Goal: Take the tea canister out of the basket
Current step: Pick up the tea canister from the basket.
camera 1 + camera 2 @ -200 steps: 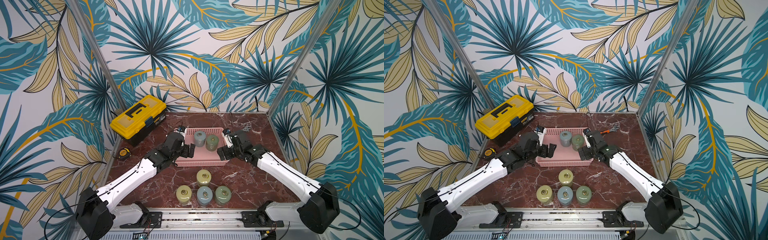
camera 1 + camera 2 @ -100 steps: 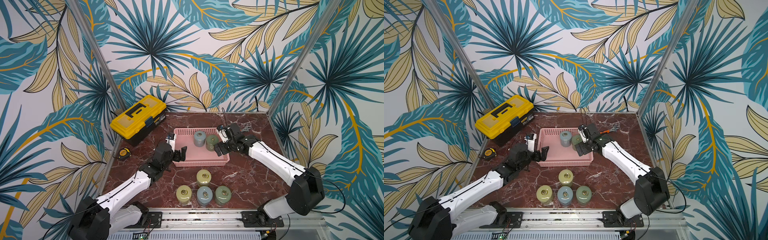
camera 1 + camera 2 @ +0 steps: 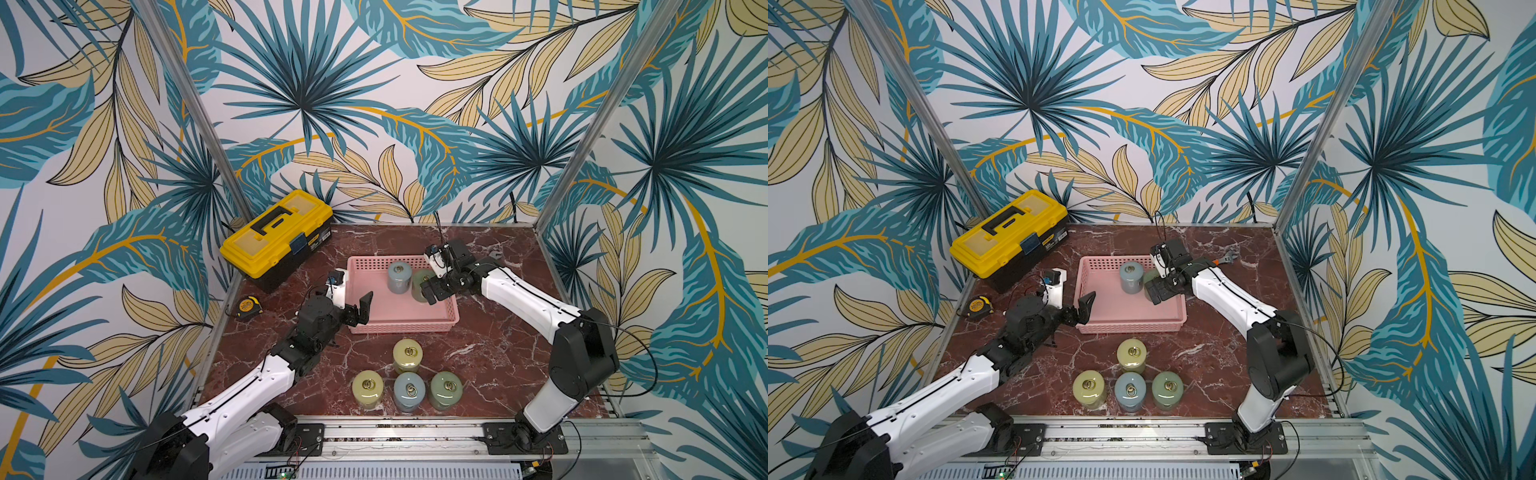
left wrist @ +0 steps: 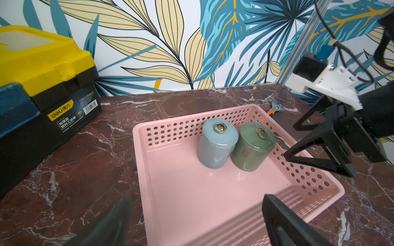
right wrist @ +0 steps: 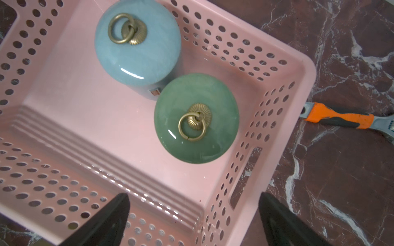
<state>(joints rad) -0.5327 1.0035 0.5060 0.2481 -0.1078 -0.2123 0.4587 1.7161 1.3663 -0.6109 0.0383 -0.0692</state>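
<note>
One red marble table carries everything we log here.

Yellow-and-black toolbox: lid shut, at the far left corner, apart from the basket.

Pink basket: flat on the marble near the middle, with perforated walls and a solid floor.

Left gripper: jaws spread wide, nothing between them. It sits at the basket's near left corner. In the left wrist view we see one finger over bare marble and the other over the basket floor, so the left wall lies between them. We cannot tell whether either touches the plastic.

Right gripper: jaws also spread wide and empty. It hangs over the basket's right side, above the green tea canister. Its wrist view shows both fingertips clear of the lid.

Blue tea canister and the green one both stand upright inside the basket. They are at its far right corner, side by side, lids on, brass rings lying flat. We cannot tell whether they touch.

Four spare canisters stand on the table in front of the basket. A pale yellow one is nearest it. The other three, pale yellow, blue and green, make a row closer to the arm bases.

Orange-handled wrench: on the marble just outside the basket's far right corner.

Tape measure: at the table's left edge, near the toolbox.
</note>
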